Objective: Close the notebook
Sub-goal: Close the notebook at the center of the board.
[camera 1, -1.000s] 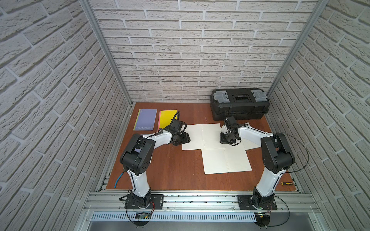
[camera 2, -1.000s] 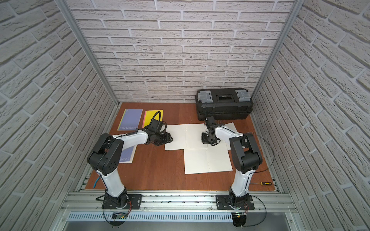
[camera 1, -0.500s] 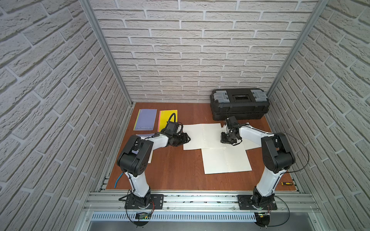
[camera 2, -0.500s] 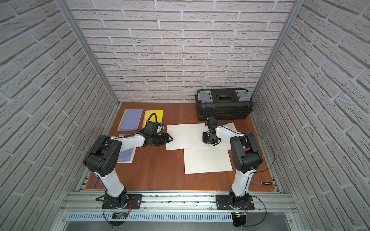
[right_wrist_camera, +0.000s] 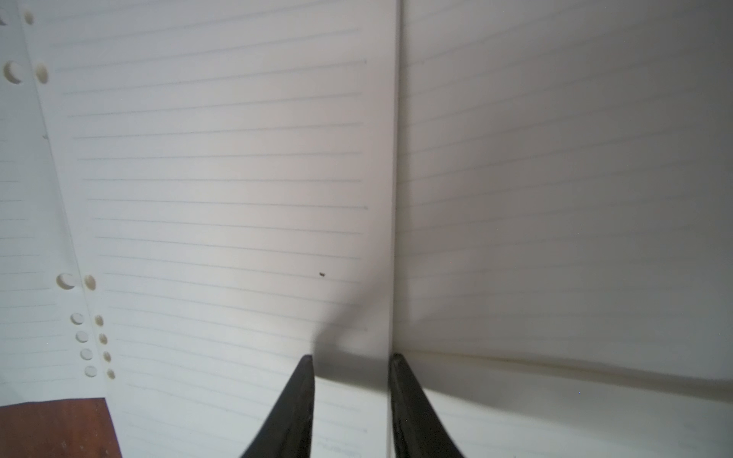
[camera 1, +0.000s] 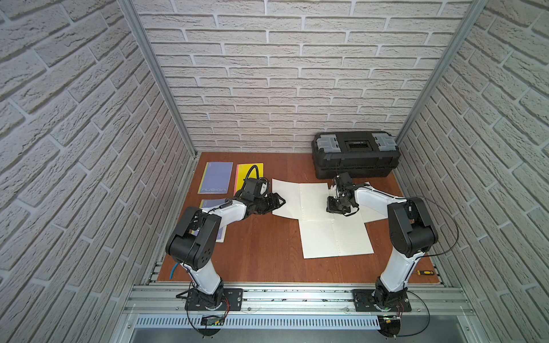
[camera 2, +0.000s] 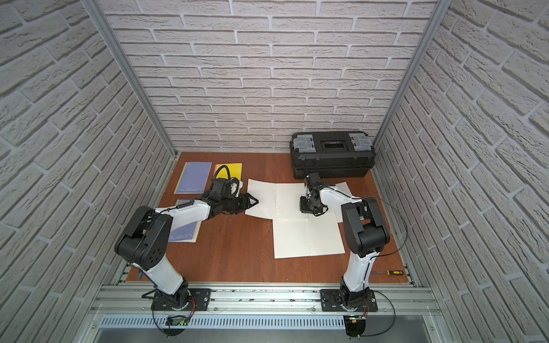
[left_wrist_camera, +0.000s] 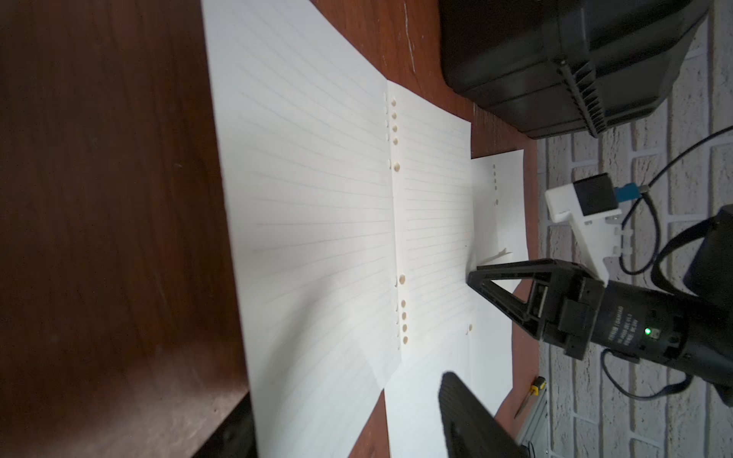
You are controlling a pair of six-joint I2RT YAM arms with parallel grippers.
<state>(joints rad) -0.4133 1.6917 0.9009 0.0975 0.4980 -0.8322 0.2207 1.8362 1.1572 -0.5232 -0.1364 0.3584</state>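
While left jaws gape wide at notebook (camera 1: 300,199) edge, right jaws narrow beside lifted page edge; grip unclear.

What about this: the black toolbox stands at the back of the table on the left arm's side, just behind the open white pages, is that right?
Not quite. The toolbox stands at the back of the table on the side of the right arm, not the left, just behind the open white pages. Both top views show it.
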